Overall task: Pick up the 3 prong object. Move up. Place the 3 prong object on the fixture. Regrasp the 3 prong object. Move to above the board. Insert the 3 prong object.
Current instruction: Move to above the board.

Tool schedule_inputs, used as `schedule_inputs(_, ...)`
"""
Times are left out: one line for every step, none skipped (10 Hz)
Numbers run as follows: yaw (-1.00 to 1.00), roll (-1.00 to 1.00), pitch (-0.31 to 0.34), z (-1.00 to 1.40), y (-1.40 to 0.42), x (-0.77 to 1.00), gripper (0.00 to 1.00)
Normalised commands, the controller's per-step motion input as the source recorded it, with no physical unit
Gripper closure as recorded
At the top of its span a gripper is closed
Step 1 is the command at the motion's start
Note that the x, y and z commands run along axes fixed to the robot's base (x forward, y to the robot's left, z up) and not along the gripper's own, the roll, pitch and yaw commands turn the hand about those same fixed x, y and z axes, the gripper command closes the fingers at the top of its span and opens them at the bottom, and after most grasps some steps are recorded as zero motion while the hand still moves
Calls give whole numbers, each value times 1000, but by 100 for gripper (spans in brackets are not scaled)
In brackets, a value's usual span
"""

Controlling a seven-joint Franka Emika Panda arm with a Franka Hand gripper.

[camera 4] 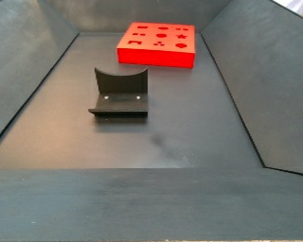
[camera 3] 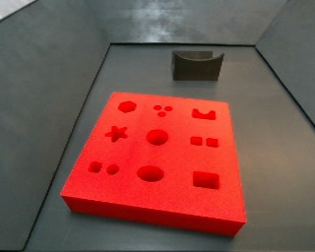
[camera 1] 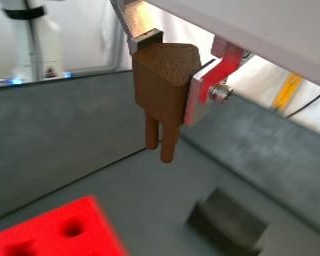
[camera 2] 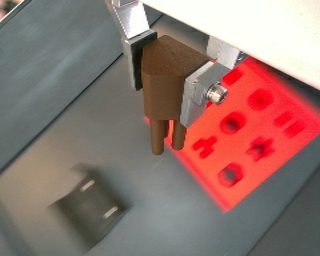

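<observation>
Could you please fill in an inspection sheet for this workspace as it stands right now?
Surface: grey floor, bare apart from the board and fixture.
Piece: brown 3 prong object held in the gripper, prongs pointing down, above the floor.
Board: red board flat on the floor, cutouts empty.
Fixture: fixture on the floor, apart from the board, nothing on it.
Clutter: nothing seen.
Gripper: gripper shut on the piece, seen only in the wrist views; out of frame in both side views.
Cables: a black cable seen beyond the wall.
Surroundings: grey sloping walls around the floor.
</observation>
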Motion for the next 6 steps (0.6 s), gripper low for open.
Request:
schedule_inputs(-76,-1000,-139,84,-679,-415,100)
schedule_inputs(-79,-1000,-149,59,-467,-329,100)
schedule_inputs(-56,-866,-145,22,-188,-204,100)
schedule_inputs(-42,-657,-131,18,-99,-157,100)
schedule_inputs(-20,-411,-108,9,-37,-117,100)
schedule_inputs(-19,-319,-98,5,-19,-98,100)
